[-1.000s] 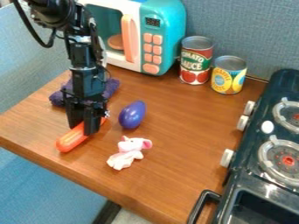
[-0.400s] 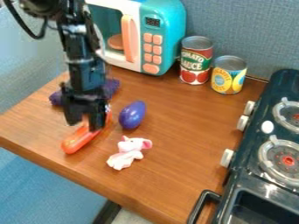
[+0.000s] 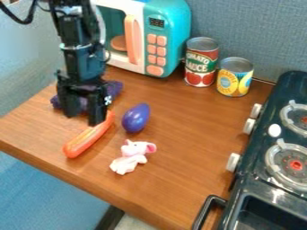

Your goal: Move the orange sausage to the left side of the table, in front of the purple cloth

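Grey-blue fabric partition [image 3: 258,36], brown wooden tabletop [image 3: 180,175], toy microwave [image 3: 172,20], toy stove [image 3: 255,179], pincer [image 3: 83,118] spread open near orange sausage [image 3: 88,140]

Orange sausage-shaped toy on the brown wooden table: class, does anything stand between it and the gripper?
Nothing visible does. The black two-finger gripper hangs open near the far end of the orange sausage-shaped toy; the glossy purple egg-shaped toy lies beside that path.

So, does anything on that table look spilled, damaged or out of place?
Nothing looks spilled or damaged. The only untidy thing is the purple cloth, bunched up rather than flat, partly hidden behind the open tool. The orange sausage-shaped toy and purple egg-shaped toy look whole on the tabletop.
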Available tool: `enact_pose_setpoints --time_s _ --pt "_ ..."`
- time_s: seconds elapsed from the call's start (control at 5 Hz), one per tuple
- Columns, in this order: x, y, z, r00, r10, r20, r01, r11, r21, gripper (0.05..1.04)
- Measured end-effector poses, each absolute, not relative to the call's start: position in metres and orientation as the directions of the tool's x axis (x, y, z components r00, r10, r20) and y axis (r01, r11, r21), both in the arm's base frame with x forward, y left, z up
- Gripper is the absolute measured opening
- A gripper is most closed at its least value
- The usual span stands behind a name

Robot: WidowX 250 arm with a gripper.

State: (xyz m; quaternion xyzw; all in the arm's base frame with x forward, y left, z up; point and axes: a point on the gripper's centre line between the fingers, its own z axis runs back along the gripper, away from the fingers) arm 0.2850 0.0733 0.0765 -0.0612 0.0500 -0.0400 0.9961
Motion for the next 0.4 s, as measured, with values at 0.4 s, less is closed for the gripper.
enact_pose_setpoints --time_s 0.4 --pt "0.285 -0.003 0.11 0.956 -0.292 -0.001 0.291 0.954 -0.072 1.001"
